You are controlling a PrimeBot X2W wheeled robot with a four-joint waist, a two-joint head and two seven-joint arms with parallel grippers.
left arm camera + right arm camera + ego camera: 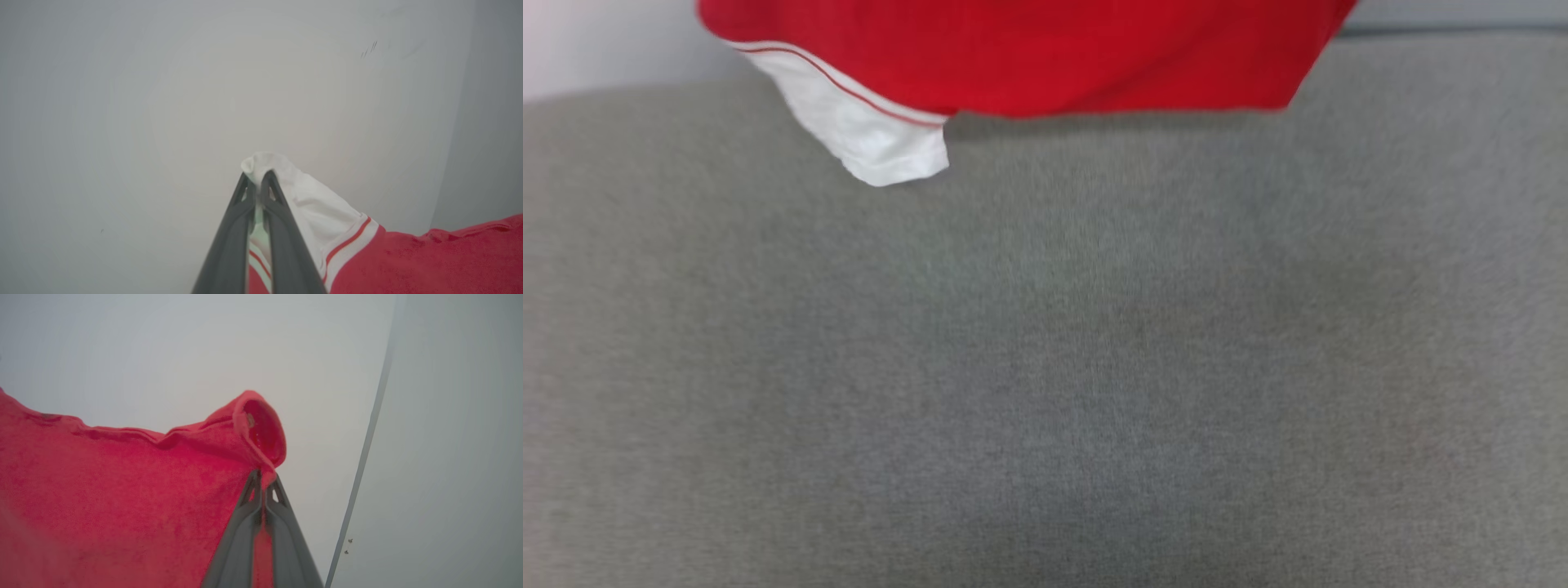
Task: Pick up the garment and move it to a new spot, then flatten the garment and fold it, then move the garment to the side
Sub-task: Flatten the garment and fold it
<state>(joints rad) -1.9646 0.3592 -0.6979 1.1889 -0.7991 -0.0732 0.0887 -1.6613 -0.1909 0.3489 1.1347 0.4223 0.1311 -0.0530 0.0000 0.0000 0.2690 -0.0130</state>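
Hands, two, are both pinched tight: the left hand (257, 179) on a white sleeve of the one small red jersey T-shirt (1029, 57) with striped trim, the right hand (263, 479) on a bunched red edge. The shirt hangs between them over the far part of a grey fabric surface (1045, 367), before a pale wall (122, 102).

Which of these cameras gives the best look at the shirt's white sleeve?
The left wrist view: the white sleeve is close, striped trim clear, its tip pinched between the left fingers. The head view shows a white sleeve dangling above the grey surface, possibly another one. The right wrist view shows red cloth.
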